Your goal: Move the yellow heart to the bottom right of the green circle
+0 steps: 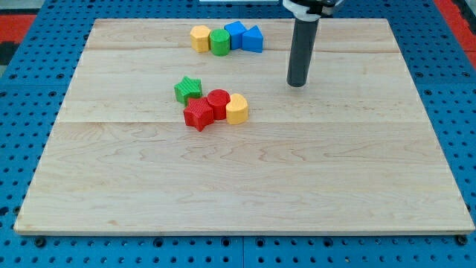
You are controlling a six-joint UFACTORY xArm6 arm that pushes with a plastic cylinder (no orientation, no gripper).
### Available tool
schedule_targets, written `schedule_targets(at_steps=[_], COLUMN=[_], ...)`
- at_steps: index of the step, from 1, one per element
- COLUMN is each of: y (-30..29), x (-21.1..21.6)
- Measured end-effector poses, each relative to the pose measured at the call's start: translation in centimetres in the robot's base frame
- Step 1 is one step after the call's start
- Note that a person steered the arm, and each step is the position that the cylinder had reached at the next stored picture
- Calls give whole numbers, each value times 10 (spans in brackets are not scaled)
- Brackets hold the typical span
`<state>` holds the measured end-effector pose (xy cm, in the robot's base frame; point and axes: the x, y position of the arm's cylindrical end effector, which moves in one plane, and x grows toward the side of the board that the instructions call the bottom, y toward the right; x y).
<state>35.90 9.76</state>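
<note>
Board: wooden table top (pixel 245 201), its bottom edge nearest the camera; it lies on a blue pegboard (pixel 461 112) that shows on all sides.
Lower cluster: red star (pixel 198 115), red cylinder (pixel 219 103) and yellow heart (pixel 236 109), touching in a row left of the board's middle; the heart is at the row's right end.
Green star: green star (pixel 188 89) sits just above the red star, close to or touching it.
Upper cluster: yellow hexagon (pixel 200 38), green circle (pixel 219 42), blue block (pixel 236 34) of unclear shape and blue triangle (pixel 253 39), packed side by side near the top edge.
Task objects: heart lies well below the green circle, slightly to its right.
Rod: my tip (pixel 297 84) stands right of both clusters, apart from every block.
Claw: none fitted; the arm ends in the plain rod.
Containers: none visible.
</note>
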Motion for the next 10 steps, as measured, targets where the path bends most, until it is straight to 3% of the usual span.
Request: schedule_targets(at_steps=[3,4,5,7,8,9,10], y=[27,-3,-44,-102,-71,-52,-85], x=[27,1,4,55,68,110,151])
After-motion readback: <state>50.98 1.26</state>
